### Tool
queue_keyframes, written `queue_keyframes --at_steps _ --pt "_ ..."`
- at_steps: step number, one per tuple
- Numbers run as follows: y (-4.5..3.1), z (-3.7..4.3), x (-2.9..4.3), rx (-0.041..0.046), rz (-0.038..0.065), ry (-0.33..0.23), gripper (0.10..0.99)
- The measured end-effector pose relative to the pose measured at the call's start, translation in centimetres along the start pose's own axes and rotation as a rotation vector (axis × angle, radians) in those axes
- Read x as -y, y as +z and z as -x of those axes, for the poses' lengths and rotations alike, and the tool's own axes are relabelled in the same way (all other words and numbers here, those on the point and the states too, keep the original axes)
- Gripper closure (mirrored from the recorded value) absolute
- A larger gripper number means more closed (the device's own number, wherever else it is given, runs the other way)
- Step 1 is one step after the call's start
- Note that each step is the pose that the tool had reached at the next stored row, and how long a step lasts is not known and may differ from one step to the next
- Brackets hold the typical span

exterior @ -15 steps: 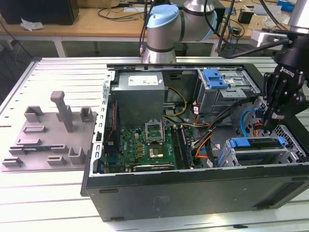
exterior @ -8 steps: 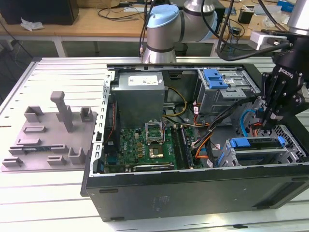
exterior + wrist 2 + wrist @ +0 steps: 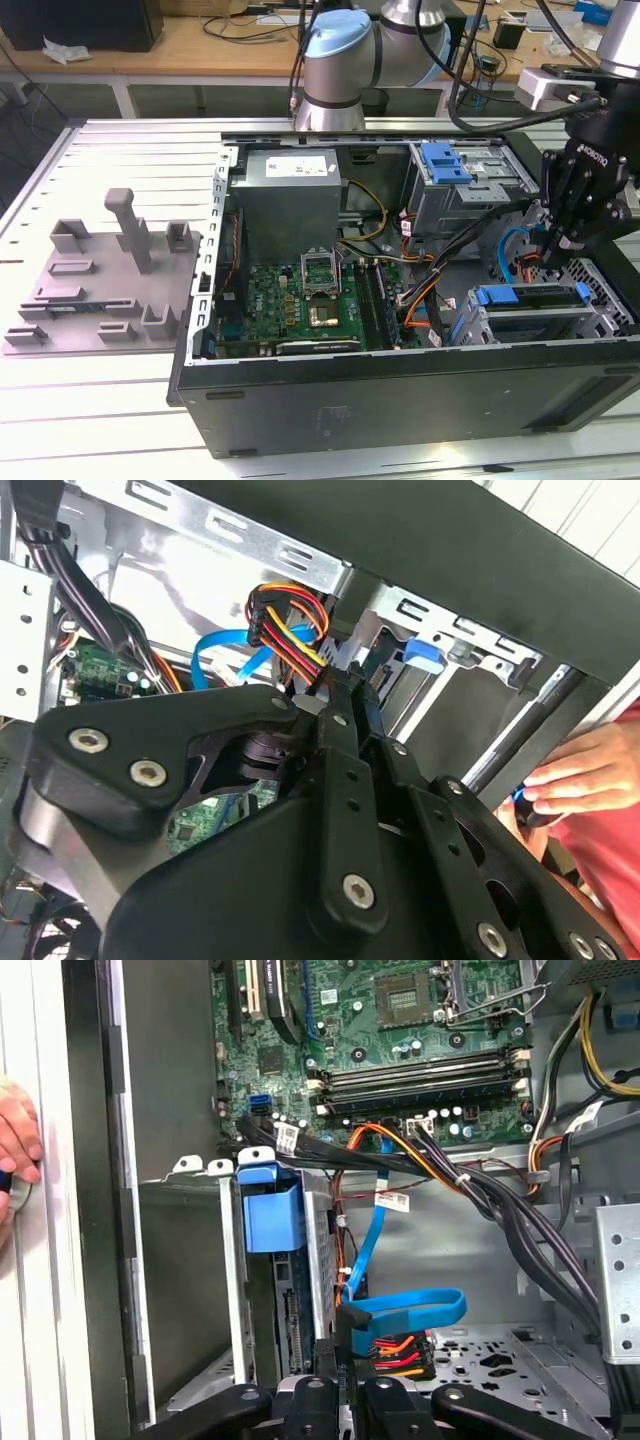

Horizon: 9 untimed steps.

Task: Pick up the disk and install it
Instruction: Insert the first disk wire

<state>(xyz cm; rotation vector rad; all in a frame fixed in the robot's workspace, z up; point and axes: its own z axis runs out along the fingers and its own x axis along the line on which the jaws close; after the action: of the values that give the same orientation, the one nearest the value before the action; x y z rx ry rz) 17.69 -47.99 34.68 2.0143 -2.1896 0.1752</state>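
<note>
The disk point(image 3: 545, 298) sits slotted in the drive cage point(image 3: 520, 325) of the open computer case point(image 3: 400, 400), toward the surface's point(image 3: 100, 420) edge on the exterior view's right. The end effector point(image 3: 555, 255) hangs close beside it, clenched, its fingertips point(image 3: 345, 715) nearly together by a plug with coloured wires point(image 3: 290, 630). I cannot tell whether it pinches the plug.

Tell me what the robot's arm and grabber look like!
The arm is made of round silver-grey tubes with light blue caps on its joints. Black cables hang beside it. The gripper is black with white lettering on its side, and its jointed links are dotted with shiny silver screws.
</note>
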Motion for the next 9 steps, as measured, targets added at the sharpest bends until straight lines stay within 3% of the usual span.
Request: queue_keyframes --at_steps 3,9 --pt "0.00 -0.74 -0.15 0.0096 -0.006 -0.017 0.918" --pt "0.05 -1.50 -0.42 0.0242 -0.015 -0.054 0.918"
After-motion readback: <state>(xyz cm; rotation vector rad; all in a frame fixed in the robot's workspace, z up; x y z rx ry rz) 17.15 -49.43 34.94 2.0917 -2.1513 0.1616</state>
